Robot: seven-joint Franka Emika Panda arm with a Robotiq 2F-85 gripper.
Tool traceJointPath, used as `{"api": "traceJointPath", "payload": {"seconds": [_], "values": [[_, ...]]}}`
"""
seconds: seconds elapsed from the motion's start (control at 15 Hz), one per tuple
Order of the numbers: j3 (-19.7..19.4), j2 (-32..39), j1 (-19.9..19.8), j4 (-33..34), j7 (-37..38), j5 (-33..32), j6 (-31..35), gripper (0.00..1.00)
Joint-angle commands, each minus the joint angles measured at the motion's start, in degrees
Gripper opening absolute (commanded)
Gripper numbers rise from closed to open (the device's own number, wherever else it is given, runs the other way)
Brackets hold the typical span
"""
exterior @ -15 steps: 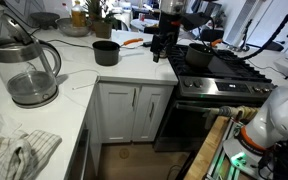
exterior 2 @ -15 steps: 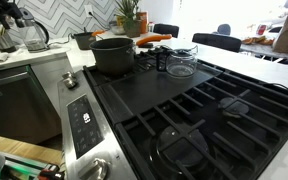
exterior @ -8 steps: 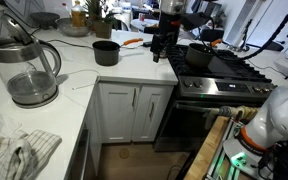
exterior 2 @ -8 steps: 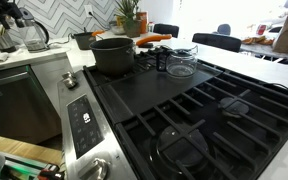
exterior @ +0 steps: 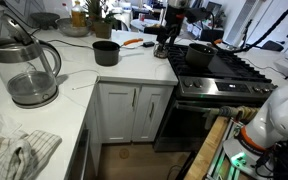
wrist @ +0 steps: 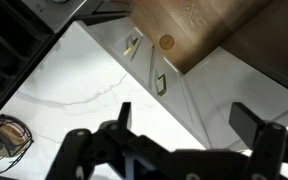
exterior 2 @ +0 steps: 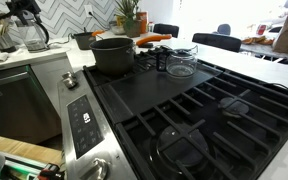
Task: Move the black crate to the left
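Veined white marble counter (wrist: 74, 90) fills the wrist view; gripper (wrist: 189, 125) fingers stand apart; black crate (exterior: 162, 48) shows at the lower left.

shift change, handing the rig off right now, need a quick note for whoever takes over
Tool: open and empty. It hangs above the white counter, with nothing between its fingers in the wrist view.
Black crate: on the counter close to the stove. The black saucepan stands further along the counter. The crate is not held but shows in the wrist view.
Done: no grip on the crate. Whether it has been shifted at all cannot be told.
Left: bring the tool down over the crate, grasp it, move it left, release.
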Motion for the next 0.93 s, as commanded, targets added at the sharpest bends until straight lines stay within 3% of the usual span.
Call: {"api": "traceJointPath", "payload": {"seconds": [0.0,0.67,0.8,0.87], "values": [[-5.1,0.3,-1.0,0.0,-11.7,3.1,2.3,1.0],[-18.0,4.0,-5.8,3.7,-44.9,9.2,-0.5,1.0],[-19.6,6.0,-7.1,5.6,-48.8,10.3,-1.4,1.0],[-17.8,3.2,-6.8,2.7,-44.7,8.3,0.8,1.0]]}}
